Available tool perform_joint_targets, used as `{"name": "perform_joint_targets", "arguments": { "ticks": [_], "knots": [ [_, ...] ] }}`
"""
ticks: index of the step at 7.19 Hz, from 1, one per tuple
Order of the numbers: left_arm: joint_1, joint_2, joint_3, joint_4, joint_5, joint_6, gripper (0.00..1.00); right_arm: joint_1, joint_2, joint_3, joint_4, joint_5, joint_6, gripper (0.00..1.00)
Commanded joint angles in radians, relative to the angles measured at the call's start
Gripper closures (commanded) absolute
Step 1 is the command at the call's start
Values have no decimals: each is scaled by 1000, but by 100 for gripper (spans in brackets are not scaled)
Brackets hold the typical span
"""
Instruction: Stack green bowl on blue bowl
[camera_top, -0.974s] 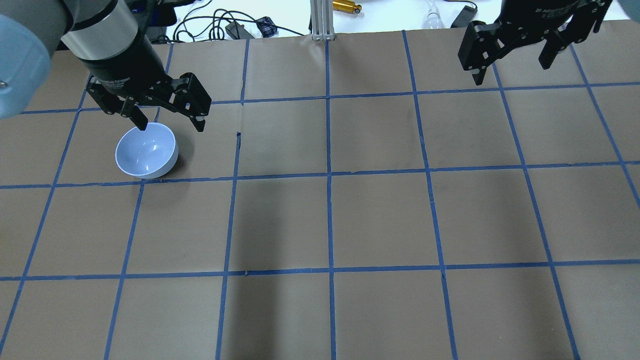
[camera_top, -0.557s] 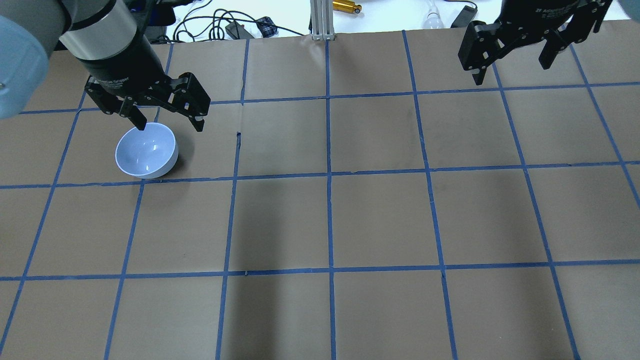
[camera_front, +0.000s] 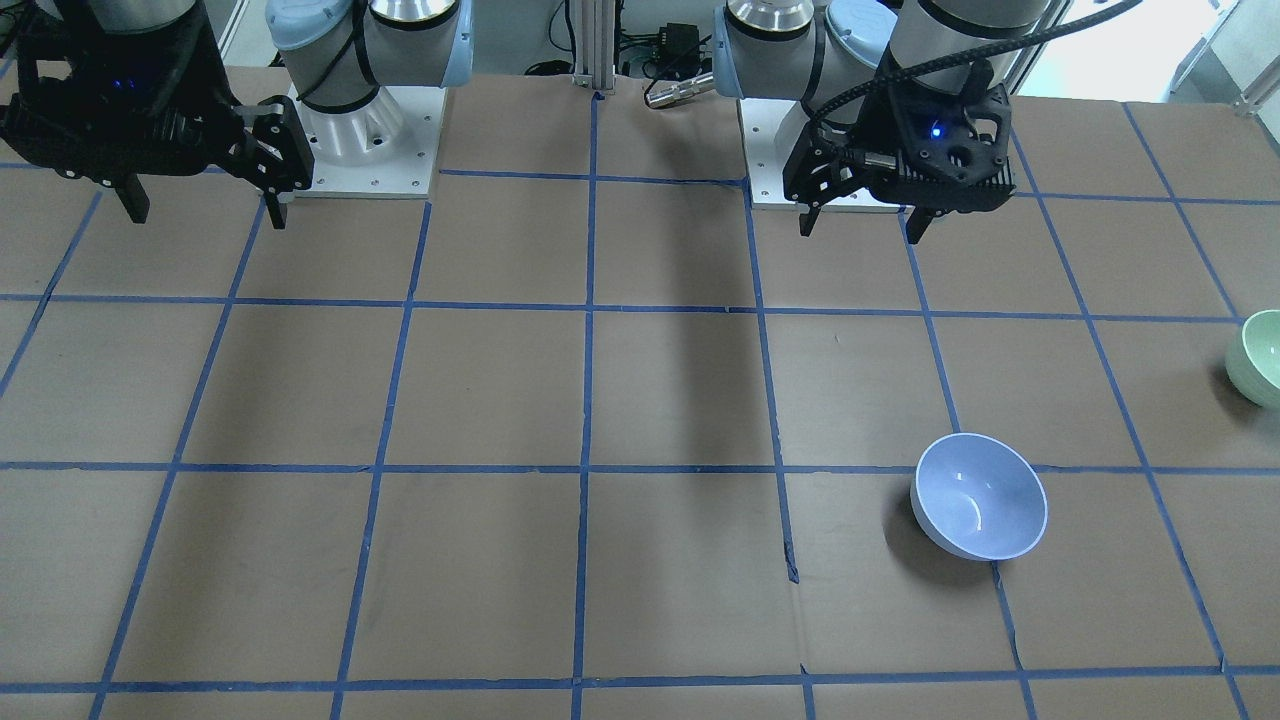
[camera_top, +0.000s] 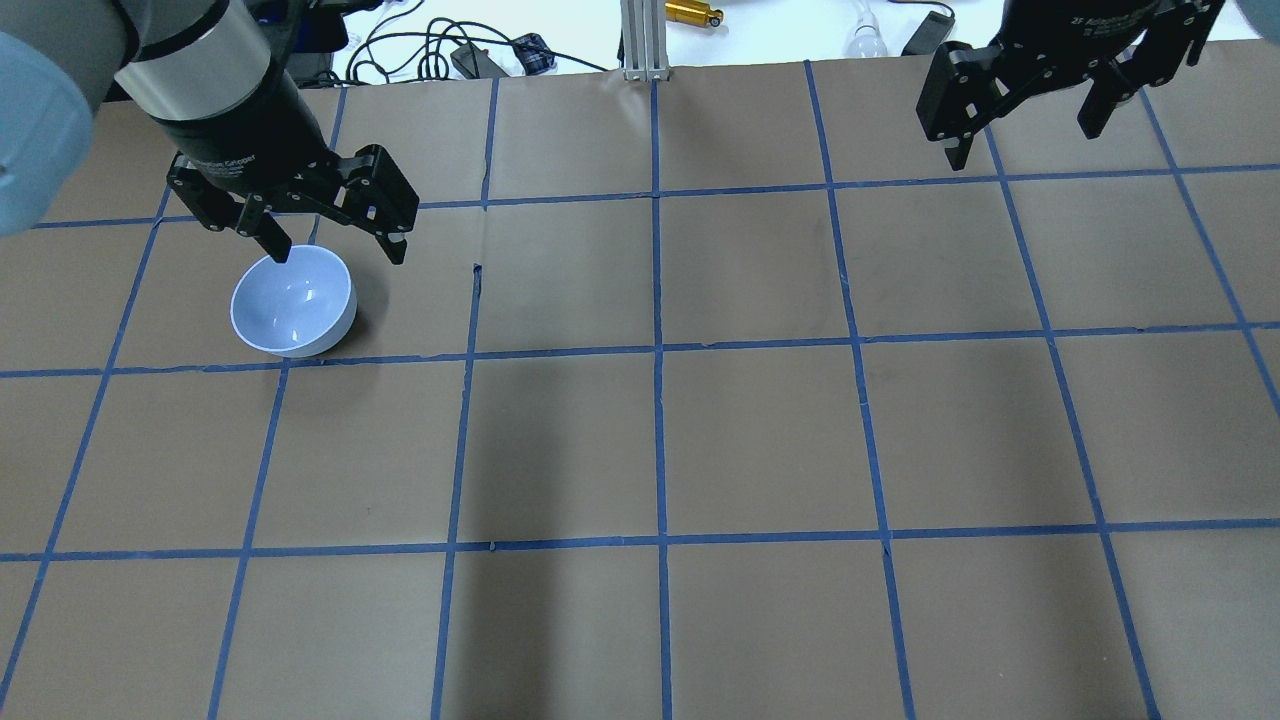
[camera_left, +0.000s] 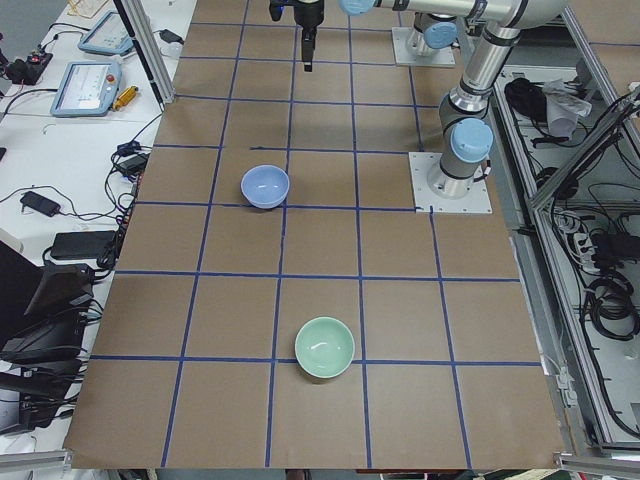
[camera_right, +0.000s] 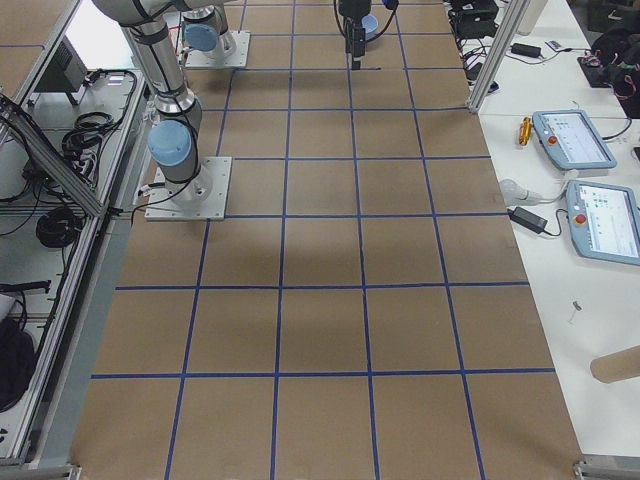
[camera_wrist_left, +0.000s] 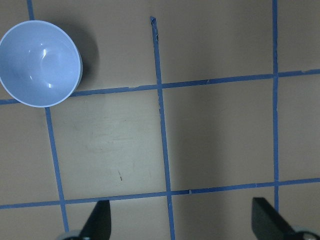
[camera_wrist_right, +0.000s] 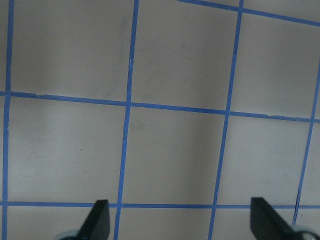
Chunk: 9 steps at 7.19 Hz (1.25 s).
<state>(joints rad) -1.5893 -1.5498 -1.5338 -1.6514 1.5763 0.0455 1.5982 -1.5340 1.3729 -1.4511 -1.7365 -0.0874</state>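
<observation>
Only the left gripper (camera_top: 340, 255) has shifted, creeping slightly toward the table's left end. Its jaws stand wide apart and hold nothing. The right gripper (camera_top: 1022, 145) hangs equally wide and empty over the right half. The round, glossy mint-green bowl (camera_left: 324, 347) sits upright close to the left end of the brown-papered tabletop (camera_top: 760, 440), about midway between the long edges. The round, glossy periwinkle-blue bowl (camera_top: 293, 302) stands well apart from it, nearer the operators' edge. The green bowl looks rigid, light and slick, and it may chip. A pinch across its rim wall, one finger inside, seems the surest hold.
</observation>
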Motion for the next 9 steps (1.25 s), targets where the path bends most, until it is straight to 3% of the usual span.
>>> {"name": "perform_joint_targets", "arguments": {
  "ticks": [1, 5, 9],
  "knots": [
    [46, 3, -23, 11, 5, 64, 0, 0, 0, 0, 0, 0, 0, 0],
    [378, 14, -23, 4, 13, 582, 0, 0, 0, 0, 0, 0, 0, 0],
    [677, -48, -43, 51, 8, 1098, 0, 0, 0, 0, 0, 0, 0, 0]
  ]
}}
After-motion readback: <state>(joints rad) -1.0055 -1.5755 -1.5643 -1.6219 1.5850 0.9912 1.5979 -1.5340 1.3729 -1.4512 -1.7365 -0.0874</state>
